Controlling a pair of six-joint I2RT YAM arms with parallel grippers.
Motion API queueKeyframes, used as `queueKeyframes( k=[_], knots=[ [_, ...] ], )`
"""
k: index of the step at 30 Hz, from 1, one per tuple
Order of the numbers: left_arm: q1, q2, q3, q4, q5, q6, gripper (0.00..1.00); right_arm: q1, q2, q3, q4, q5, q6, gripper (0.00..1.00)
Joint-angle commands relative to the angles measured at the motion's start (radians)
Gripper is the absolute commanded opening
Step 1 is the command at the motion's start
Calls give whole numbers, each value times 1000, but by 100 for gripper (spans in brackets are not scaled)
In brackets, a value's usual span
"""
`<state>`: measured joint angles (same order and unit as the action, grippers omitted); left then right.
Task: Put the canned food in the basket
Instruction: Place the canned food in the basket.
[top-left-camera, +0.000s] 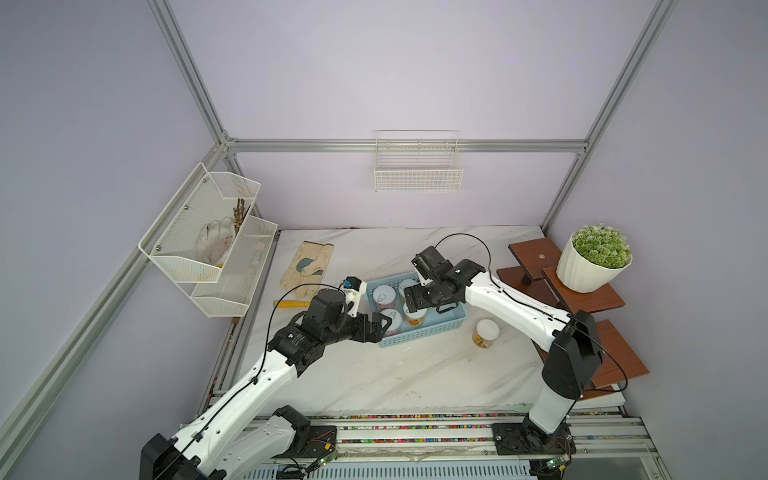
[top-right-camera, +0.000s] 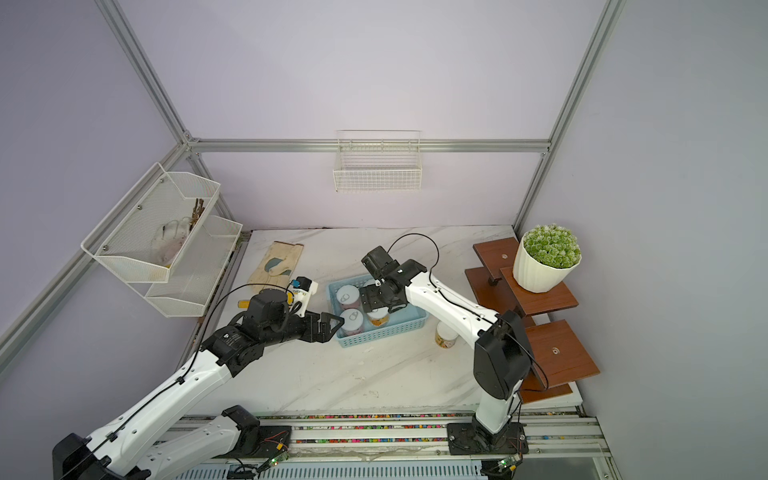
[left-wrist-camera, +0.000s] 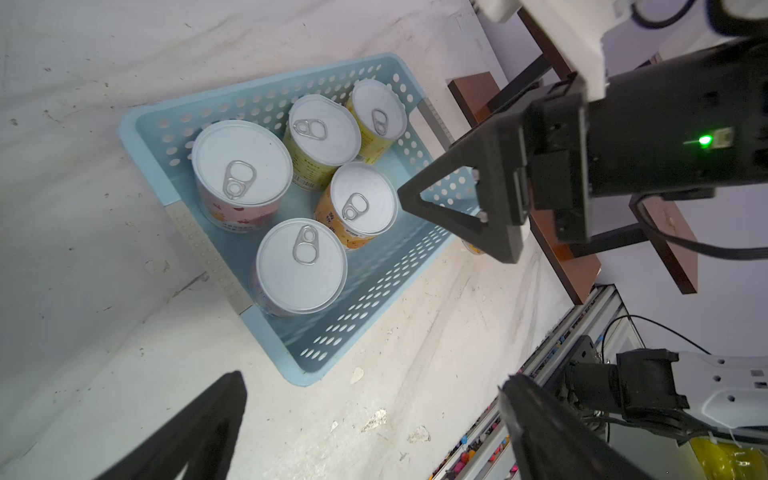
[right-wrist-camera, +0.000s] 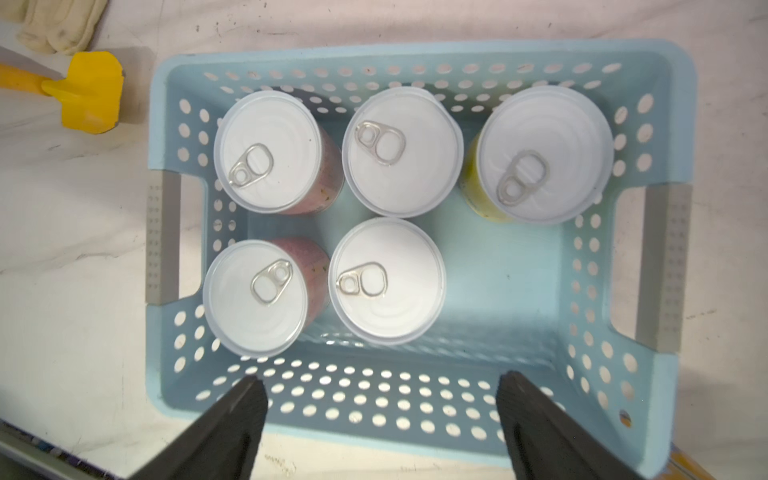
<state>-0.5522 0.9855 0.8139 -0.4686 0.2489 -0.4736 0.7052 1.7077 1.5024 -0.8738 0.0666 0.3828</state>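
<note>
Canned food (right-wrist-camera: 402, 151) fills the basket (right-wrist-camera: 415, 52) bar one, so send your wide, empty right gripper (right-wrist-camera: 380, 380) to the last can (top-left-camera: 486, 332) beside it.

Overhead stereo pair, wrist views sharing basket (right-wrist-camera: 415, 52)

Five short cylindrical cans with pale silver pull-ring lids (left-wrist-camera: 301, 266) stand upright inside a shallow light-blue perforated plastic basket (left-wrist-camera: 374, 299) on a white marbled tabletop (left-wrist-camera: 83, 208). The right gripper (left-wrist-camera: 500, 187), one black triangular finger showing, hangs beside the orange-labelled can (left-wrist-camera: 363, 199). The left gripper (left-wrist-camera: 372, 379) is spread wide and empty.
</note>
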Motion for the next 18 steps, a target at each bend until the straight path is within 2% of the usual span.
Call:
queueKeyframes(
  k=[1,5,10,18],
  knots=[
    [-50,24,58,66,-23,50,100,8,-89,-102,34,-4,15,93],
    [-101,69,84,106,-24,74,100,7,-237,-206,37,46,46,93],
    [-159,151,125,162,-1,101,100,6,-411,-343,28,197,113,93],
    [-231,294,209,231,44,124,100,-62,-523,-486,-22,296,170,94]
  ],
)
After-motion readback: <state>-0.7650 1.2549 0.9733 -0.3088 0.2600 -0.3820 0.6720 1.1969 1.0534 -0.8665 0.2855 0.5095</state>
